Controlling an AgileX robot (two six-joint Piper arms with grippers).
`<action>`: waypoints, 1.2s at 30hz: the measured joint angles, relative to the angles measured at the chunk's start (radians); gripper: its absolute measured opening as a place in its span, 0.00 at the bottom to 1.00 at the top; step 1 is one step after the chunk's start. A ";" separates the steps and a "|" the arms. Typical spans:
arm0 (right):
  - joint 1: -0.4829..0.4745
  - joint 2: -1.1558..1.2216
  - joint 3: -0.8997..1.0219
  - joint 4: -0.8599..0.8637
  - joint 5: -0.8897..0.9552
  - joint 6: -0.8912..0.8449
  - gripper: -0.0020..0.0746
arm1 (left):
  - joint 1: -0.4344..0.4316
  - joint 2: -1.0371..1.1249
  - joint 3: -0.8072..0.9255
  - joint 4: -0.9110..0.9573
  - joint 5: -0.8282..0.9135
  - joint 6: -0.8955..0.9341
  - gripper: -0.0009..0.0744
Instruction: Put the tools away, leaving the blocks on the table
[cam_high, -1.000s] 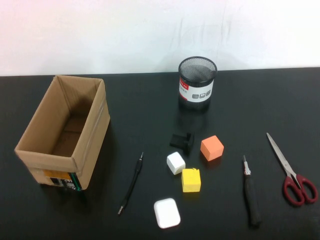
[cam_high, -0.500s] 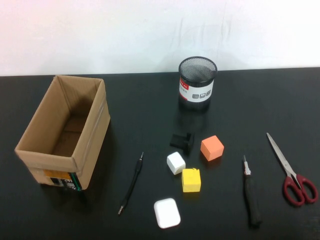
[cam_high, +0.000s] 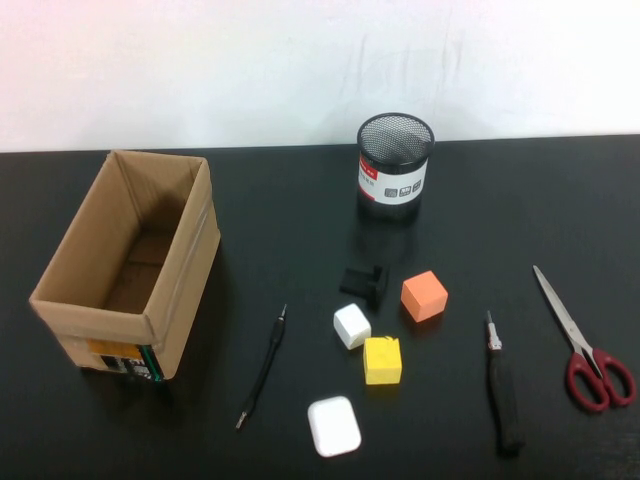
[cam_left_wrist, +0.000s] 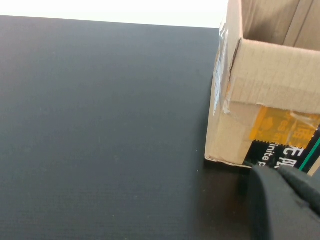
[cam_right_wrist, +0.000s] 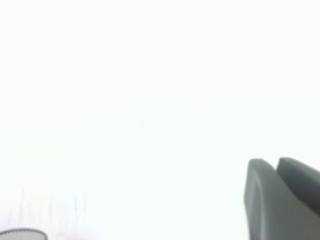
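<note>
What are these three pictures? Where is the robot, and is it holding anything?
One camera looks down at a black table. On it lie scissors, a screwdriver, a short black cable, three blocks, a cardboard box and a mesh cup. The other two cameras ride on the robot's wrists. The left gripper sits low beside the box; the right gripper faces a white wall. Only their dark tips show, holding nothing visible.
</note>
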 joint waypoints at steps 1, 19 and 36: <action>0.000 0.000 0.000 0.002 0.000 0.000 0.02 | 0.000 0.000 0.000 0.000 0.000 0.000 0.01; 0.000 0.039 -0.339 0.026 -0.020 0.257 0.02 | 0.000 0.000 0.000 0.000 0.001 0.000 0.01; 0.000 0.570 -0.662 0.092 0.682 0.211 0.02 | 0.000 0.000 0.000 0.000 0.001 0.000 0.01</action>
